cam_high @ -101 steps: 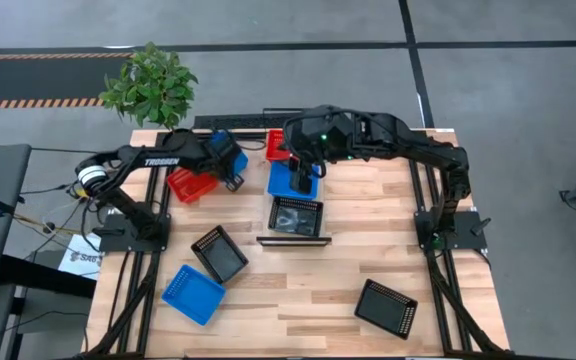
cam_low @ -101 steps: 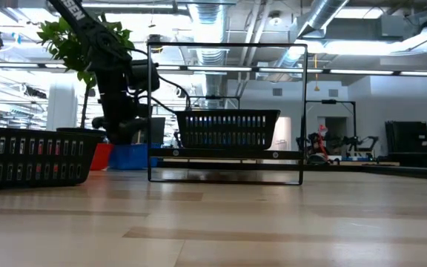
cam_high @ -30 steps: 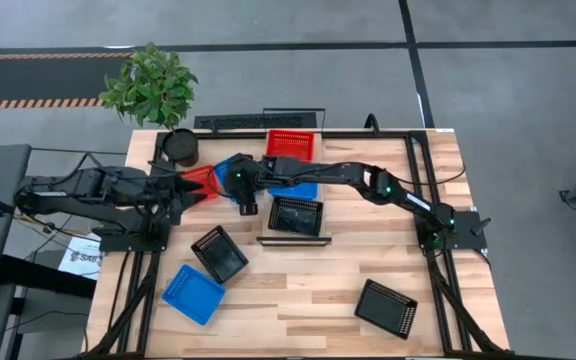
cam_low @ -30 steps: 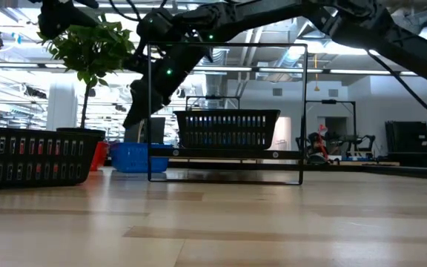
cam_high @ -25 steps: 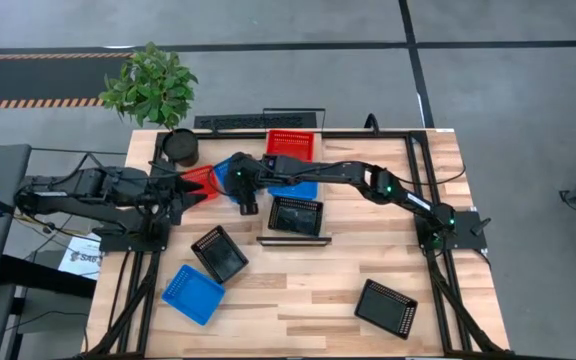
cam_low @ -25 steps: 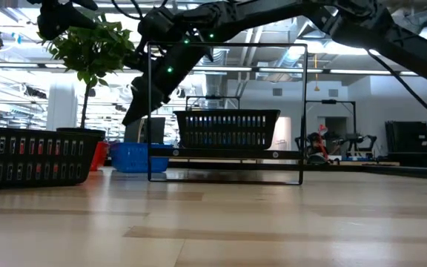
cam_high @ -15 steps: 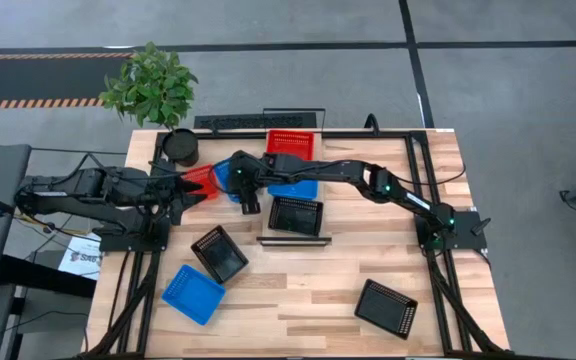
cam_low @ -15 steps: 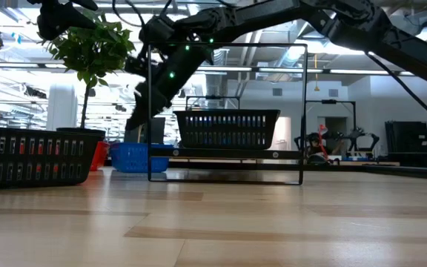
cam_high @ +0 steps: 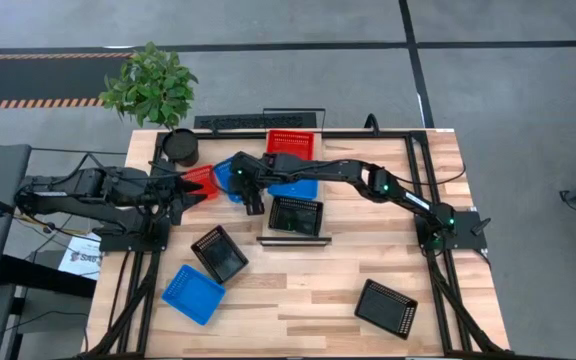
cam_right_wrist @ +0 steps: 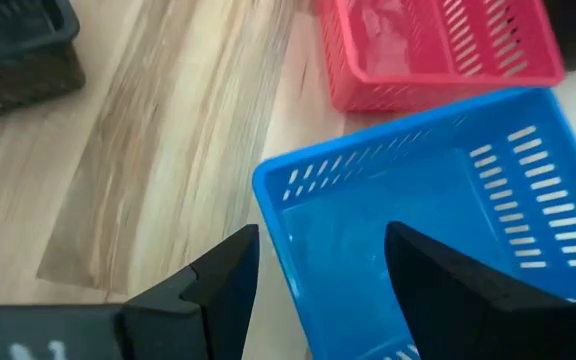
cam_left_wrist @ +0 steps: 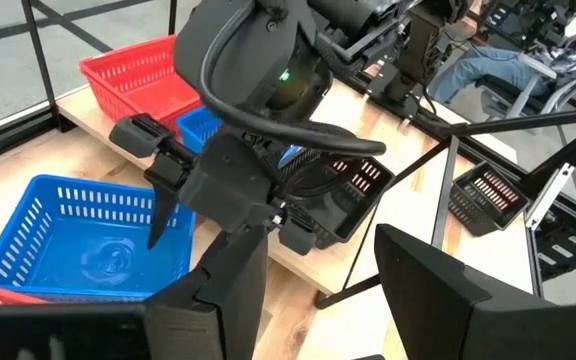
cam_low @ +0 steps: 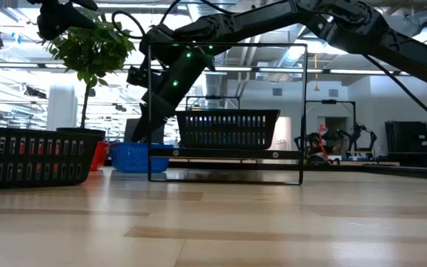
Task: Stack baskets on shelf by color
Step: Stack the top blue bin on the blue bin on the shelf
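Here the right end effector [cam_high: 244, 190] reaches far across the tabletop [cam_high: 308, 290] to a blue basket [cam_high: 230, 172] near the back left. In the right wrist view its two dark fingers [cam_right_wrist: 223, 280] are wide apart, one outside the near wall of that blue basket [cam_right_wrist: 428, 240] and one over the inside. It is not squeezing anything.

The left end effector [cam_high: 183, 193] waits just left of a red basket [cam_high: 202, 180] that touches the blue one. Its fingers [cam_left_wrist: 418, 290] stand partly apart with nothing between them.

Little writing can be read on anything here.

The shelf [cam_high: 294, 240] sits in the middle of the tabletop, and its long side runs front to back. One black basket [cam_high: 296, 215] sits on it, long side left to right, open side up. In the low view this black basket [cam_low: 227, 128] rests level inside the thin black frame.

Behind it on the shelf is a second blue basket [cam_high: 298, 189], and behind that another red basket [cam_high: 290, 145], both lying left to right.

Toward the front, a black basket [cam_high: 219, 253] and a blue basket [cam_high: 193, 294] on the left are turned at a slant. One more black basket [cam_high: 386, 308] lies at the front right, also slanted.

A plant [cam_high: 151, 85] in a round black pot [cam_high: 180, 147] stands at the back left corner.
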`<state>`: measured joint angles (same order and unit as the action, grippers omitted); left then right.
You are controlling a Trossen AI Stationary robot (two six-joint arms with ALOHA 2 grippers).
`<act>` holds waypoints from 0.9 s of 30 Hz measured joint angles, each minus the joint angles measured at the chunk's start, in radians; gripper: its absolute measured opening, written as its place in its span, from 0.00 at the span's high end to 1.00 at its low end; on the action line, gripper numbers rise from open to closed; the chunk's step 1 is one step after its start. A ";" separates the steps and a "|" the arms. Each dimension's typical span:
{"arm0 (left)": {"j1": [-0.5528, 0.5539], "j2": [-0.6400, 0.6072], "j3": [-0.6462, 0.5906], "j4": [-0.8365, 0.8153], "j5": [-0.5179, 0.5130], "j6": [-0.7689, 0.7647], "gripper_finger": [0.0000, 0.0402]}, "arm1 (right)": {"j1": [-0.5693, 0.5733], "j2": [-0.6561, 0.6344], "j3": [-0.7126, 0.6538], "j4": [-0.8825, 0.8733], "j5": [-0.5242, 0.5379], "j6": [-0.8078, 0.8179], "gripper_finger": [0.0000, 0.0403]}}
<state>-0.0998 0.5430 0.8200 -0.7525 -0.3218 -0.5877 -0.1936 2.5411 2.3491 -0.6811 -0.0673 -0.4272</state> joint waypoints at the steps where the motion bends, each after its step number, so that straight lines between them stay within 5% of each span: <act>1: 0.000 0.000 0.000 0.000 0.000 0.000 0.57 | 0.000 0.000 0.000 0.003 0.000 0.000 0.41; 27: 0.000 0.000 0.000 0.000 0.001 0.001 0.57 | -0.012 0.000 0.000 -0.047 -0.011 -0.002 0.50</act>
<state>-0.0998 0.5426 0.8200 -0.7528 -0.3213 -0.5869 -0.2058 2.5408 2.3493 -0.7284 -0.0784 -0.4294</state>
